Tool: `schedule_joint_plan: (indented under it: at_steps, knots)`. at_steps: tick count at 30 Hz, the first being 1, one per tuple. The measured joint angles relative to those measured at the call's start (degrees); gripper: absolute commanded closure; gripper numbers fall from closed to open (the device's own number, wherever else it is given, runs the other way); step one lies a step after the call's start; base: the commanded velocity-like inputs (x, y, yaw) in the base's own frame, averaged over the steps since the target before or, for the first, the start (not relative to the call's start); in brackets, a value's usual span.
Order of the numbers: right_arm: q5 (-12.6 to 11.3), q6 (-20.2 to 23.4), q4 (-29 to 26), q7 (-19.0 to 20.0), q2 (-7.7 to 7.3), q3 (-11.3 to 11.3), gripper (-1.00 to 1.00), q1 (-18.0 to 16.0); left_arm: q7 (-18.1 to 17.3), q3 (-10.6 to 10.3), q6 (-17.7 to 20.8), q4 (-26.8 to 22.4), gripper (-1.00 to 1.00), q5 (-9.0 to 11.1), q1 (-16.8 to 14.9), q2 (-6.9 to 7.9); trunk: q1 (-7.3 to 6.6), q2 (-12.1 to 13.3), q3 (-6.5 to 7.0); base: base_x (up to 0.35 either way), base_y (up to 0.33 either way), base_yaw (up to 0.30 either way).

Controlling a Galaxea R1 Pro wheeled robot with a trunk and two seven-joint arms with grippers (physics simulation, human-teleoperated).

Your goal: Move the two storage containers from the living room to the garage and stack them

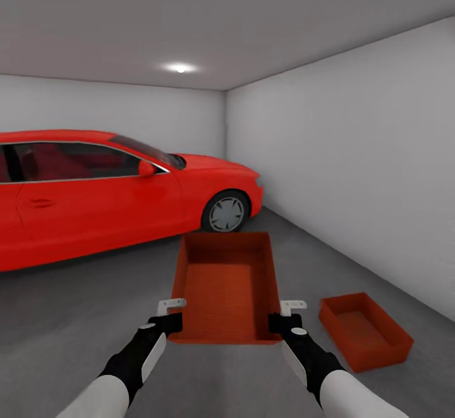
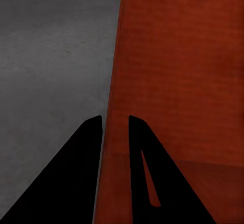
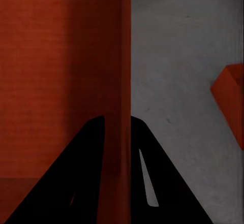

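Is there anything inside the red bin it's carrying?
Empty. The head view shows the held bin with only its bare ribbed bottom, open side up.

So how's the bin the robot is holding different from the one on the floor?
The held bin is off the ground, gripped on both side walls by the left gripper and right gripper; the other bin rests on the grey floor, untouched. The held bin points straight ahead; the other sits angled. Both are orange-red, lidless and empty.

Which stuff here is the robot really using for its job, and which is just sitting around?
For the job:
- held container, gripped by left pincer and right pincer
- second container, on the garage floor

Just there:
- red car
- ceiling light
- white walls
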Motion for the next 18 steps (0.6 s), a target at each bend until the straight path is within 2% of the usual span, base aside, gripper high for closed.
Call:
schedule_joint_plan:
  at_steps: [18]
  knots:
    - [-0.1,-0.02,0.05,0.02,-0.04,0.14,1.0,-0.02,0.0,0.08,0.0,0.04,1.0,-0.07,0.0,-0.04,0.0,0.0,0.0,0.322,0.094,-0.284]
